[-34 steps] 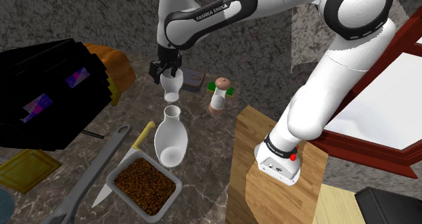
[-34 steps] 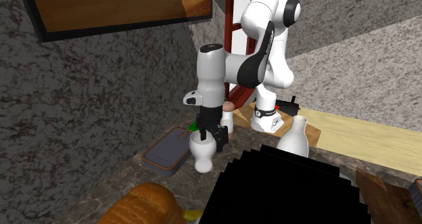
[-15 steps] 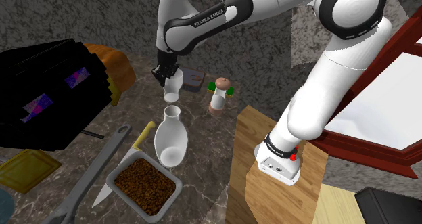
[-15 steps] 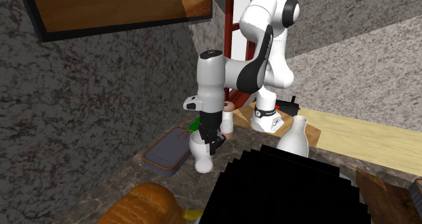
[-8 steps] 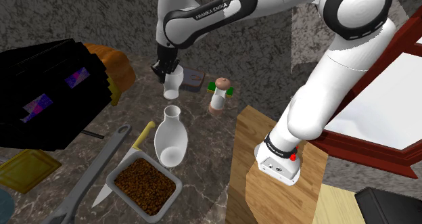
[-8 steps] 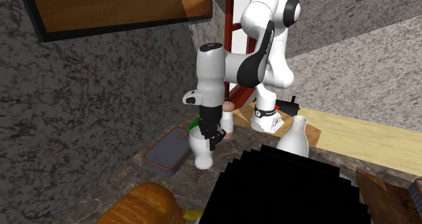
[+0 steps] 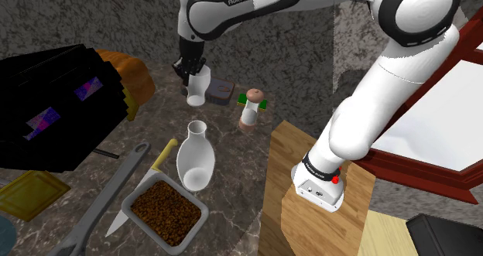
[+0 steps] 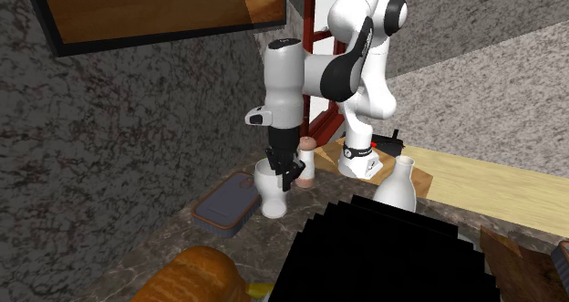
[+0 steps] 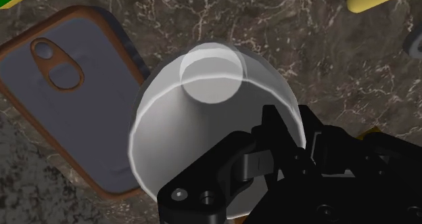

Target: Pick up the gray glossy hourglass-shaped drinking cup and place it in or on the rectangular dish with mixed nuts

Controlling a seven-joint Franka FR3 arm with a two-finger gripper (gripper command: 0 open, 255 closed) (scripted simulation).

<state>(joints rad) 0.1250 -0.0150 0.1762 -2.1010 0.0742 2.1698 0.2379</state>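
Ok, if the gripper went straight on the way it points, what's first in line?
The gripper points down with the cup clasped; the cup's foot would likely meet the marbled countertop first, just beside the grey case, though depth is unclear.

one cup (image 7: 198, 89), one carafe (image 7: 194, 158), one nut dish (image 7: 189, 193), one knife (image 7: 163, 157), perhaps one loaf (image 7: 132, 75)

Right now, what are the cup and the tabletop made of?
The cup looks like pale grey glazed ceramic or glass: smooth, with a soft shine. The tabletop looks like dark stone, maybe marble: brown with thin white veins.
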